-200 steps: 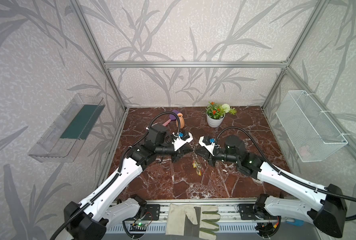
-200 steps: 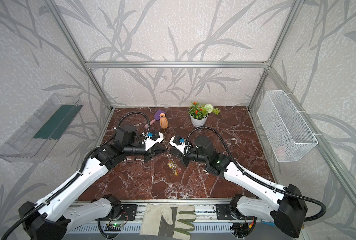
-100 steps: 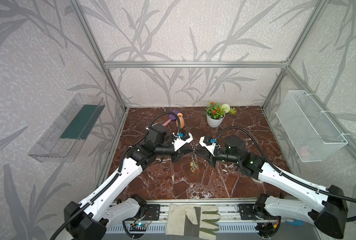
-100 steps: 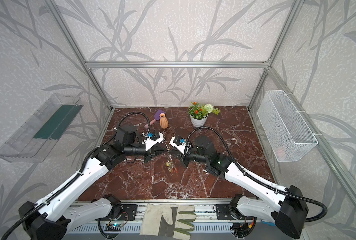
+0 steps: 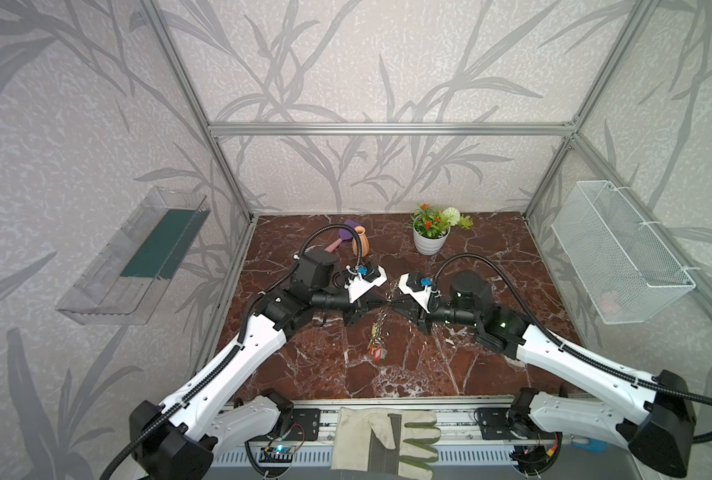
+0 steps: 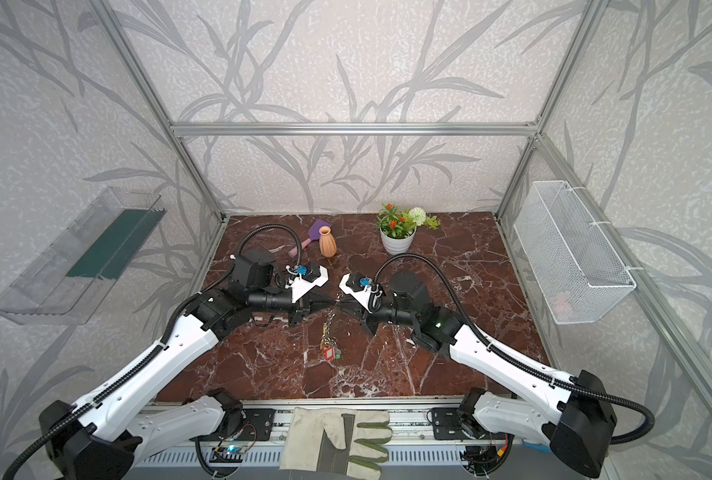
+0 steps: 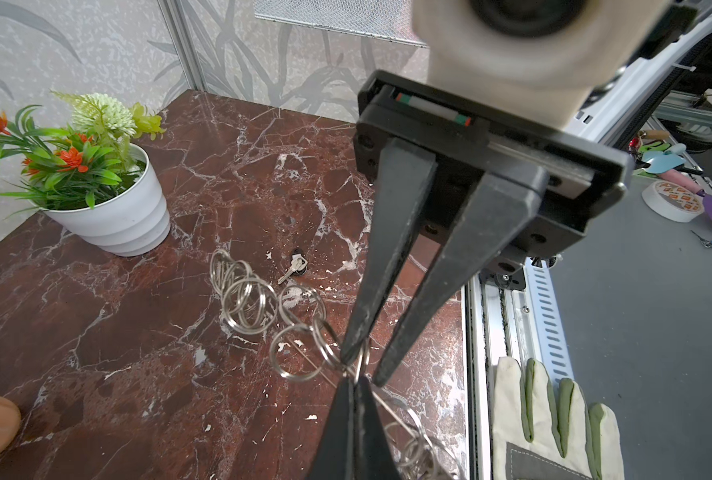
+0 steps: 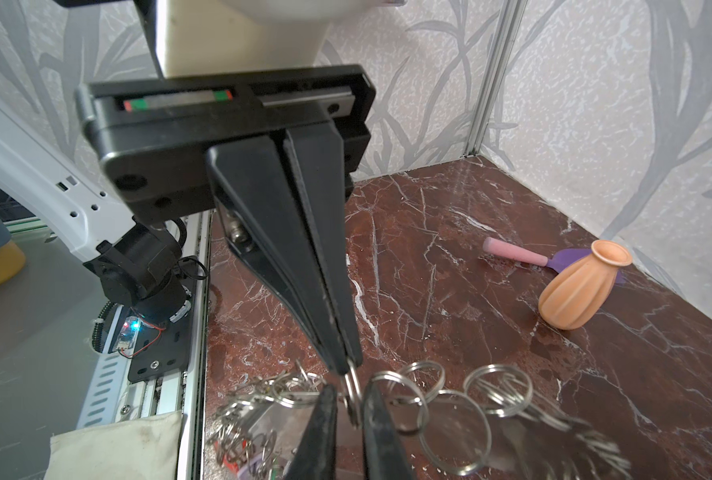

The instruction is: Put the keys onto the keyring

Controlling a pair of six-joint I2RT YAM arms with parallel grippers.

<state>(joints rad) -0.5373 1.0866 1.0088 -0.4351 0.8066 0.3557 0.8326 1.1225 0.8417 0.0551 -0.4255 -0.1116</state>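
Note:
Both grippers meet tip to tip above the middle of the marble table (image 5: pixel 491 365). My left gripper (image 5: pixel 384 302) (image 7: pixel 356 380) is shut on one silver split ring of the keyring (image 7: pixel 246 303). The keyring's chain of rings hangs from the tips down to the table. My right gripper (image 5: pixel 392 303) (image 8: pixel 349 388) stands narrowly open, with that same ring (image 8: pixel 352 395) edge-on in the gap between its fingers. The keys (image 5: pixel 377 352) (image 6: pixel 329 352) dangle in a bunch below, a red tag (image 8: pixel 230 459) among them. A small silver key (image 7: pixel 294 268) lies alone on the table.
A white potted plant (image 5: pixel 431 241), an orange vase (image 5: pixel 360 242) and a purple-and-pink spatula (image 5: pixel 341 239) stand at the back. A work glove (image 5: pixel 383 440) lies on the front rail. A wire basket (image 5: pixel 620 257) hangs on the right wall, a clear tray (image 5: pixel 138 257) on the left.
The dangling bunch of keys has sunk a little lower and swung slightly left. Both arms stay tip to tip where they were.

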